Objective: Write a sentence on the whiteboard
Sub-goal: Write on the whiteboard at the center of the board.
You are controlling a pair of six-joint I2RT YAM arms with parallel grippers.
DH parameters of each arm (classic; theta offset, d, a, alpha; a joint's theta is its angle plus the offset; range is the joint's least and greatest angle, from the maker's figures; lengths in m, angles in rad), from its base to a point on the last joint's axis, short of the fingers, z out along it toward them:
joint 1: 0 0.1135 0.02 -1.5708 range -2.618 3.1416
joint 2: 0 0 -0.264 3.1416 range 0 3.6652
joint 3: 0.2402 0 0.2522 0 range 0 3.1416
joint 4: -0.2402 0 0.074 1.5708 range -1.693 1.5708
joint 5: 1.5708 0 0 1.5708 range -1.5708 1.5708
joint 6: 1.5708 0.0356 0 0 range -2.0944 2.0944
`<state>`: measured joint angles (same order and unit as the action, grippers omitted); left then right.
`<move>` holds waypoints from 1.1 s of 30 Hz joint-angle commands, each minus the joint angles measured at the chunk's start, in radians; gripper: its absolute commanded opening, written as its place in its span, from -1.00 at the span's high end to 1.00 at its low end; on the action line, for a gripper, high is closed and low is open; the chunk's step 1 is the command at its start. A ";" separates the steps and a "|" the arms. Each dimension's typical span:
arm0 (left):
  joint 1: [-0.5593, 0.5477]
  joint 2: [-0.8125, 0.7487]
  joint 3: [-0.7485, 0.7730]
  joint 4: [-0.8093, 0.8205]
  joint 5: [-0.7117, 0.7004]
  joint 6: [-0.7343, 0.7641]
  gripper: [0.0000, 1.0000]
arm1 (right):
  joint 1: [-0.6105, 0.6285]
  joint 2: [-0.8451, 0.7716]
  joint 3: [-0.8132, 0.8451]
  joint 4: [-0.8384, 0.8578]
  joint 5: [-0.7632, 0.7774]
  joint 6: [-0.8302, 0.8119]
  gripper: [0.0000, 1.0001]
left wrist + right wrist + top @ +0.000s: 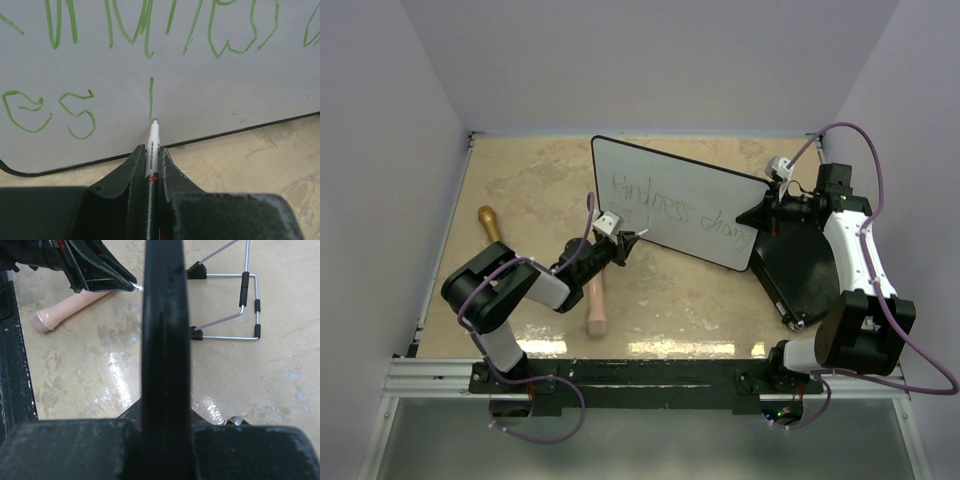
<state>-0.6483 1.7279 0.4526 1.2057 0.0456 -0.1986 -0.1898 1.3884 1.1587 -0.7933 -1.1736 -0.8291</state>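
The table [520, 180] carries the whiteboard [665, 168], which sits right of centre, towards the far side, with its writing face turned towards the left arm. Just right of the board lies a black flat case [800, 265]. The right tool [761, 214] is clamped on the board's right edge; in the right wrist view the black rim runs straight up between its fingers. A wire stand [240, 305] lies on the table behind the board; whether it bears any load cannot be determined. The sentence [680, 212] is in green. Its upper line reads roughly "kindness chang", and its lower line shows "es" followed by one upright stroke [151, 97]. The left tool [150, 156] is closed on a white marker [152, 145], whose tip sits at the bottom end of that stroke, just above the board's near rim. The step in hand appears to be the first letter of the last word, so the task is judged well advanced but not finished. To do it well, hold the tip in light, even contact and lift it cleanly at each stroke end. Move right by one clear letter space, keep strokes short so they stay above the rim, and let the right tool brace the board against the writing pressure.
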 commanded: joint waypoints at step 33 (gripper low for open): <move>0.004 -0.091 0.047 0.006 0.057 -0.007 1.00 | 0.015 -0.006 -0.004 -0.050 0.066 -0.016 1.00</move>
<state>-0.6483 1.6218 0.4698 1.1374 0.1070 -0.1993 -0.1883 1.3884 1.1587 -0.7952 -1.1740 -0.8303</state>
